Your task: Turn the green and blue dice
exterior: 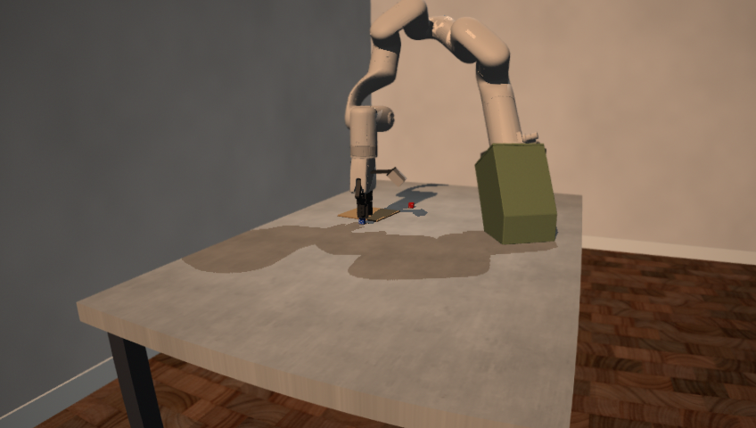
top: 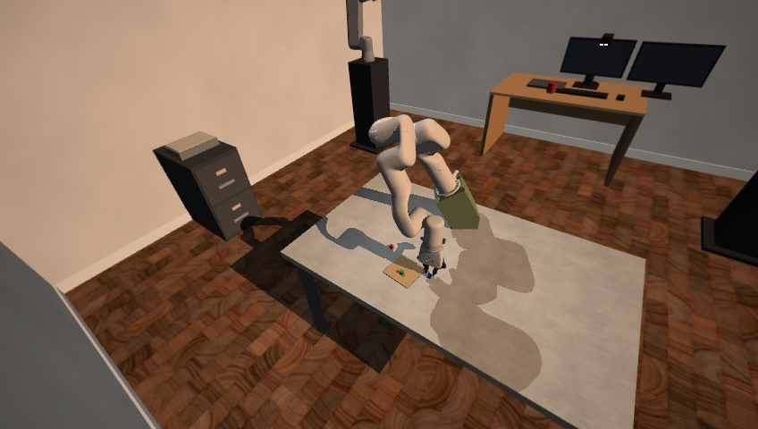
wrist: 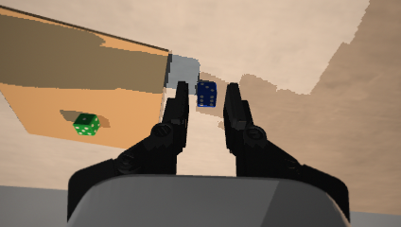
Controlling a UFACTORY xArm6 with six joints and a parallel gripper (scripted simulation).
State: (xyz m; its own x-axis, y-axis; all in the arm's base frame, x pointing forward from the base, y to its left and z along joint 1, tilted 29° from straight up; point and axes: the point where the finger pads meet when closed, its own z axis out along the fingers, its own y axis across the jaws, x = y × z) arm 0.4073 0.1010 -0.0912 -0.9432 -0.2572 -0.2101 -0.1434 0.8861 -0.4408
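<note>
Red die's point(top: 391, 246) point(exterior: 411, 205) pips too small to read.
</note>
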